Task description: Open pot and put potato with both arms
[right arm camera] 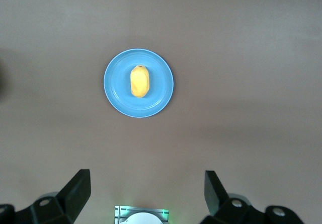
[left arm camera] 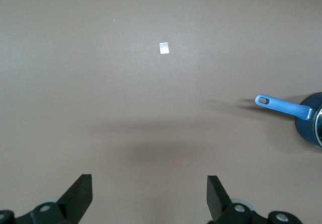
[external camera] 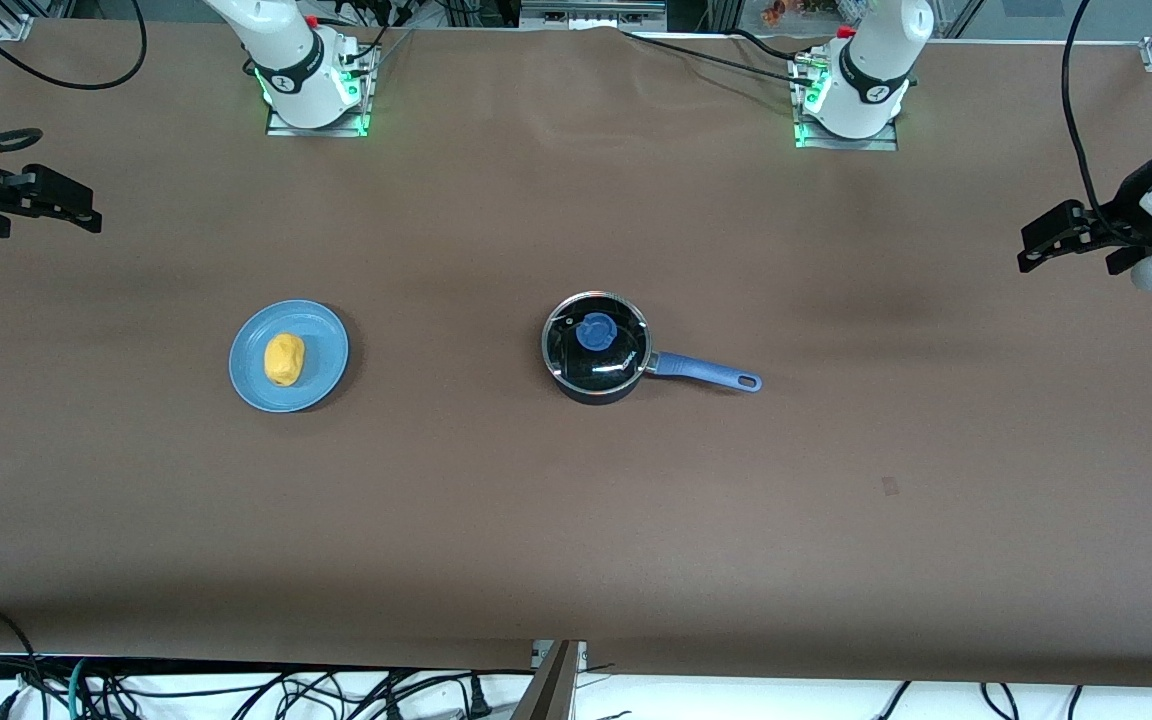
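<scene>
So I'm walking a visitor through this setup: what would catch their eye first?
Probably the yellow potato on the blue plate, toward the right arm's end of the table. Next, the black pot mid-table, its glass lid on. The left gripper and right gripper hang open at the table's ends.

One pot (external camera: 596,348) with one lid (external camera: 597,340), one potato (external camera: 284,358), one plate (external camera: 321,365), and two arms with two grippers: left (external camera: 1036,250), right (external camera: 86,212).

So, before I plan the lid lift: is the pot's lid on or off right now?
On. The clear glass lid sits flat on the pot, its blue knob centred, and neither gripper is near it.
</scene>
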